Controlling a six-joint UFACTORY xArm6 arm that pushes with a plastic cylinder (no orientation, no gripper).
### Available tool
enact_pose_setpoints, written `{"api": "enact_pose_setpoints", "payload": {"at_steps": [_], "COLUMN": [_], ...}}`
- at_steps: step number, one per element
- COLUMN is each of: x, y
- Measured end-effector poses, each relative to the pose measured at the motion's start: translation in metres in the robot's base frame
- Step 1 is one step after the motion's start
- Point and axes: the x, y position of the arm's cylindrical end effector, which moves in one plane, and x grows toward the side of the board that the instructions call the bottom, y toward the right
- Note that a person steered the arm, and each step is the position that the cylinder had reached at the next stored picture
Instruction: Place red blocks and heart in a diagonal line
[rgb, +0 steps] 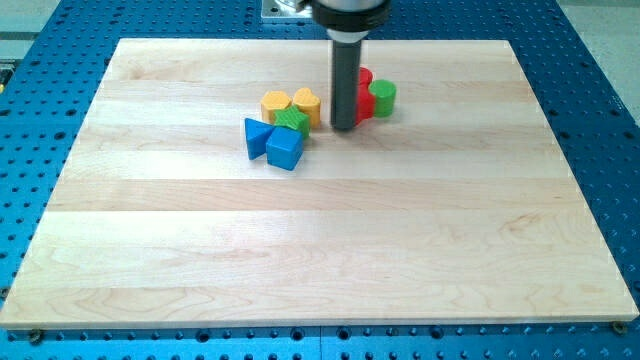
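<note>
My tip (344, 127) rests on the board near the view's top centre, right in front of two red blocks (365, 92) that the rod partly hides; their shapes cannot be made out. A green cylinder (383, 97) touches the red blocks on their right. To the tip's left sits a cluster: a yellow heart (307, 103), an orange-yellow hexagonal block (276, 104), a green block (292, 121), a blue triangle (258, 135) and a blue cube (285, 148). The tip is a small gap to the right of the heart and the green block.
The wooden board (320, 250) lies on a blue perforated table (30, 120). All blocks are grouped near the board's top centre. The arm's body (345, 12) comes in from the view's top edge.
</note>
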Motion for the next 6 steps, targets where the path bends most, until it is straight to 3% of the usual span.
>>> {"api": "enact_pose_setpoints", "payload": {"at_steps": [1, 2, 3, 4, 5, 6], "x": [-0.020, 0.004, 0.008, -0.025, -0.077, -0.084], "y": [0.001, 0.002, 0.045, 0.131, 0.152, 0.106]}}
